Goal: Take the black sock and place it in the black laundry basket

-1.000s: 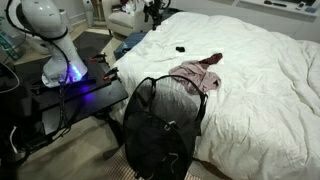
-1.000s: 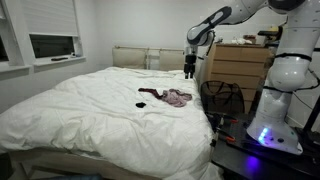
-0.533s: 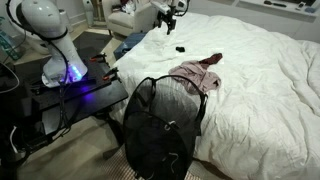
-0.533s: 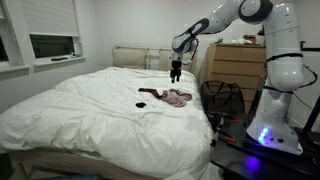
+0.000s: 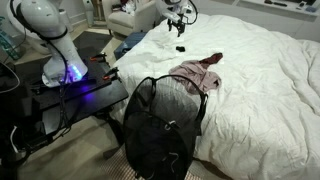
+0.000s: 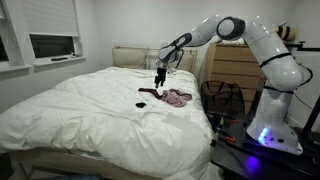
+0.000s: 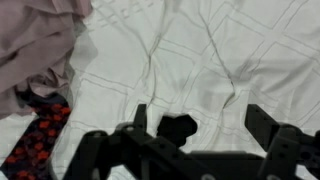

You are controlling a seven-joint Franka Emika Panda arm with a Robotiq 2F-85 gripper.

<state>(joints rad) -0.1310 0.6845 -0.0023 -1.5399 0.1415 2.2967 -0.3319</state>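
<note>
A: Reaching stage. Gripper [image 7: 198, 112] hovers over the black sock [image 7: 180, 128], which lies on the bed [image 5: 260, 90] near the pink garment [image 7: 35, 40]. Jaws wide apart, holding nothing.
B: Next?
A: Probably descend, straddle the sock, pinch, then carry it to the black laundry basket [image 5: 160, 125] beside the bed.

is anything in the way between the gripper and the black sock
Nothing visible does. In the wrist view the sock lies alone on the white bedding, directly under the gripper with its jaws open. The pink clothes lie off to one side, not touching the sock.
</note>
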